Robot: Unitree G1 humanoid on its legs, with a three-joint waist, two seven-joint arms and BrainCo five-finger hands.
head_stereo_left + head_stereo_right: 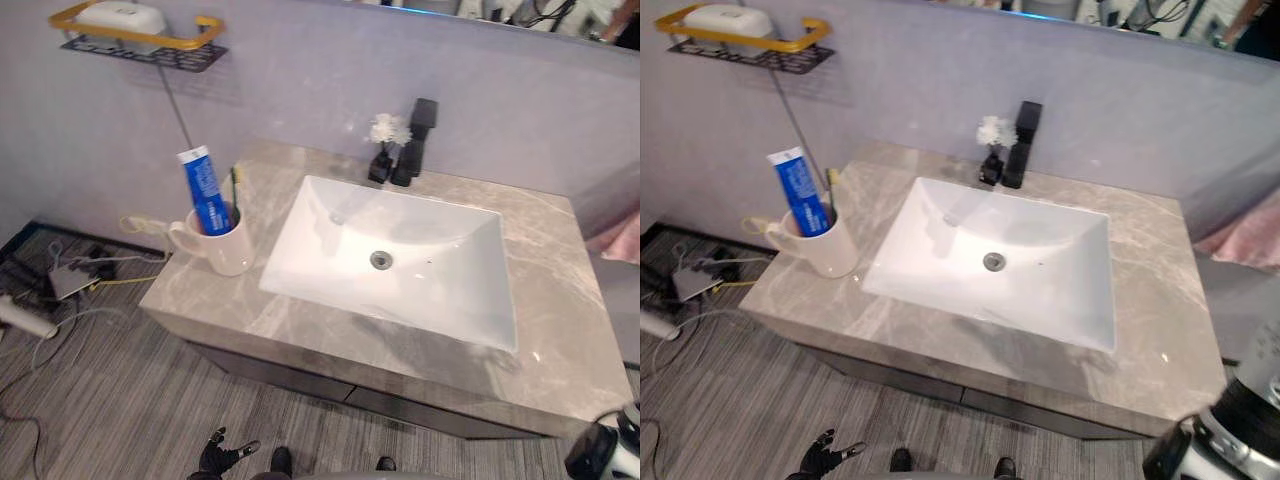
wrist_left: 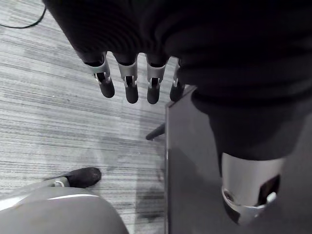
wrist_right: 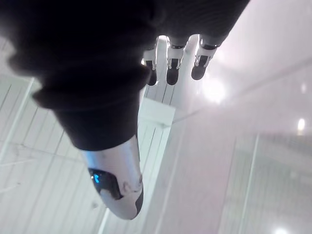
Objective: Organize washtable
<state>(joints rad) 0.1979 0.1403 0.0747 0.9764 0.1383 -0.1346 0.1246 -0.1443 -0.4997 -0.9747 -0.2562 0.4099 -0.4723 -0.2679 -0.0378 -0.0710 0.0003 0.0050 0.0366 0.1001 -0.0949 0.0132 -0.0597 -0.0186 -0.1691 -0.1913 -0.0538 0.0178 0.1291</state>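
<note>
The grey marble washtable holds a white sink with a black faucet behind it. A small white flower in a black vase stands beside the faucet. At the counter's left end a white mug holds a blue toothpaste tube and a toothbrush. My left hand hangs low in front of the cabinet, fingers straight over the floor, holding nothing. My right hand is open and empty too, pointing up away from the table; its arm shows at the lower right.
A black wall shelf with a yellow rail carries a white object at the upper left. Cables and a power strip lie on the striped floor left of the table. The dark cabinet side is close to my left hand.
</note>
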